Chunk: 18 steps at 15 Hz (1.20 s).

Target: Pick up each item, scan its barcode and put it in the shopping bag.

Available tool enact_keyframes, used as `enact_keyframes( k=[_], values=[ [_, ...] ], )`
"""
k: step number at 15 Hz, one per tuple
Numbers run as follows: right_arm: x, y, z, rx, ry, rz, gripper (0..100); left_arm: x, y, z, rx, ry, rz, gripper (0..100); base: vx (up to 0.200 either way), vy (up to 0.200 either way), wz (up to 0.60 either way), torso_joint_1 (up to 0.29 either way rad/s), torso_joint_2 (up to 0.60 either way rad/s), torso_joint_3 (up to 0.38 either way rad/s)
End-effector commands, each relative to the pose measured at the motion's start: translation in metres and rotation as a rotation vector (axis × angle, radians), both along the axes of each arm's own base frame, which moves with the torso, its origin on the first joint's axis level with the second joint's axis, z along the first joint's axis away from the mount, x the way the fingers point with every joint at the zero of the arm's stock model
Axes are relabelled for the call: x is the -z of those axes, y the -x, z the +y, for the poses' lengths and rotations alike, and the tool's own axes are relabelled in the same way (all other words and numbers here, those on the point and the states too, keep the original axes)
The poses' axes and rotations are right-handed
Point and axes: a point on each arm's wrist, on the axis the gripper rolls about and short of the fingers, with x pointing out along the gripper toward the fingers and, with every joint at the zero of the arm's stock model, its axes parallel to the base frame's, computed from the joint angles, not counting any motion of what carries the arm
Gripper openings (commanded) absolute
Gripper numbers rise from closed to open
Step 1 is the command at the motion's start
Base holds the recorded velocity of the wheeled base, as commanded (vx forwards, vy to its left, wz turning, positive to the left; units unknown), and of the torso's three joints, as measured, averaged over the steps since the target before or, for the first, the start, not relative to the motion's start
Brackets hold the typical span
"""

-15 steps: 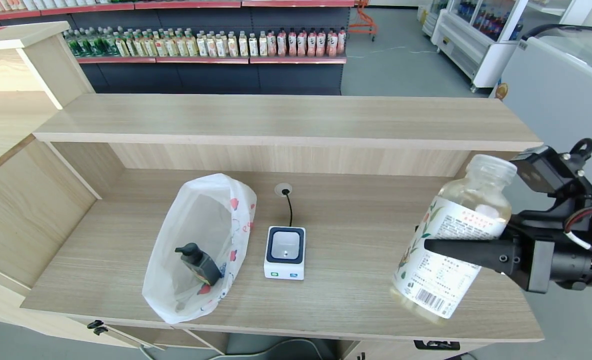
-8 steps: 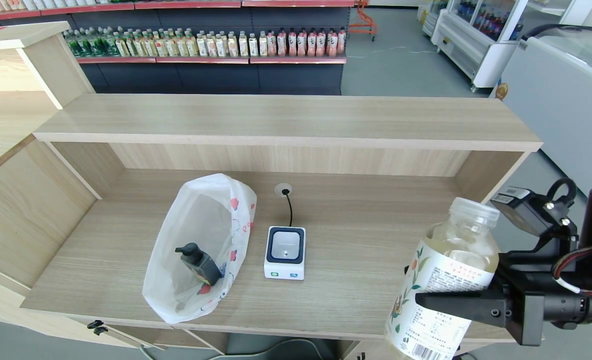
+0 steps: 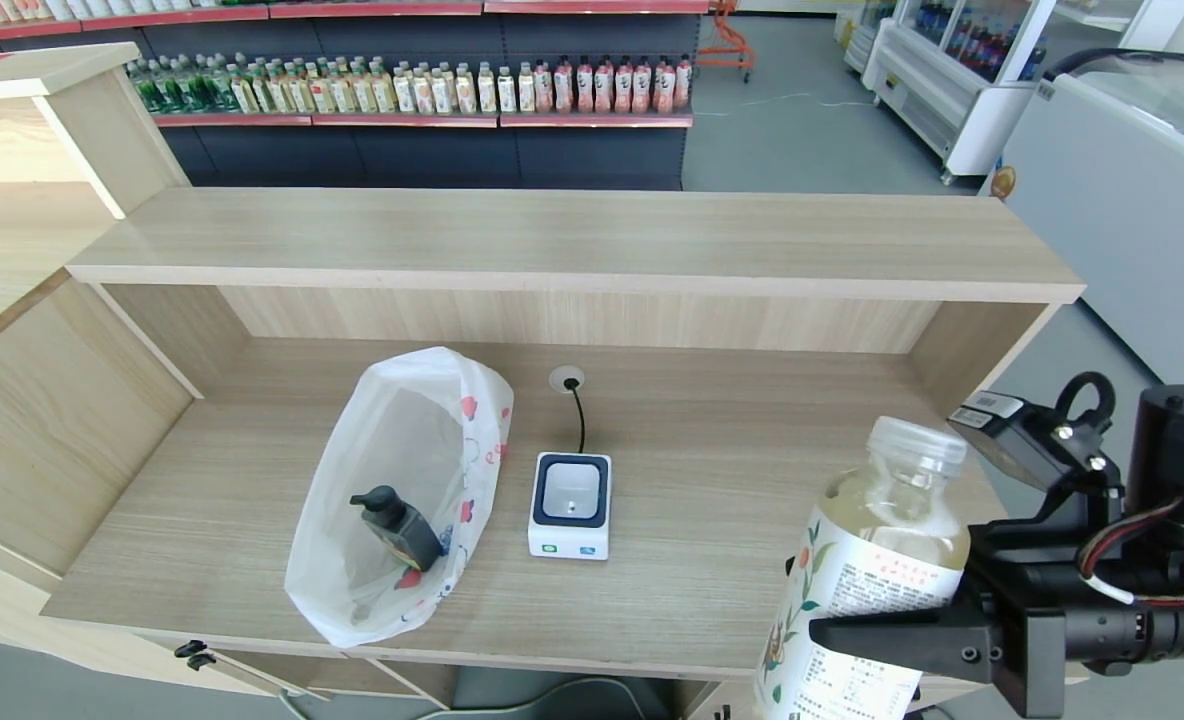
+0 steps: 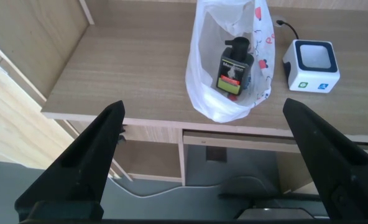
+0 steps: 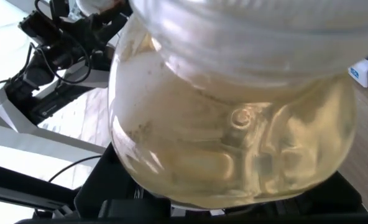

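A clear bottle point(image 3: 877, 560) of pale yellow liquid with a flowered label hangs tilted past the counter's near right corner, with my right gripper point(image 3: 857, 620) shut on its body. Up close, the bottle point(image 5: 234, 124) shows its neck and shoulder. The white shopping bag point(image 3: 402, 470) stands open at the counter's left, and a black pump bottle point(image 3: 397, 527) lies inside it. To the bag's right is the white scanner point(image 3: 571, 503). My left gripper point(image 4: 212, 162) is open, in front of the counter's edge and facing the bag point(image 4: 202, 93), pump bottle point(image 4: 234, 65) and scanner point(image 4: 311, 62).
The wooden counter point(image 3: 712, 480) has a raised ledge point(image 3: 572, 240) along its back and side walls at both ends. The scanner's black cable point(image 3: 579, 415) runs to a hole behind it. Store shelves with drinks and white freezers point(image 3: 1102, 150) stand beyond.
My right gripper has carried the bottle a little toward the near edge and slightly left, from above the counter's right end to over its near right corner. Bag, scanner and pump bottle have not moved.
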Motion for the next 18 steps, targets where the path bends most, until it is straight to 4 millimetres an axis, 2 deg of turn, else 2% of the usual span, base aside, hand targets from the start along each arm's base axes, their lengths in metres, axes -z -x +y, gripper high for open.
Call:
enact_keyframes(
  k=[1,6,18],
  values=[
    [0.0038,-0.0021,0.0026,-0.007,0.008,0.014,0,0.0001,0.0000,0.0000,-0.001,0.000,0.000,100,0.000,0.000,0.00,0.000,0.00,0.000],
    [0.0107,-0.0074,0.0069,-0.015,0.025,0.010,0,0.0001,0.0000,0.0000,-0.001,0.000,0.000,100,0.000,0.000,0.00,0.000,0.00,0.000],
    [0.0124,-0.0085,0.0074,-0.015,0.031,-0.001,0,0.0001,0.0000,0.0000,-0.001,0.000,0.000,100,0.000,0.000,0.00,0.000,0.00,0.000]
  ],
)
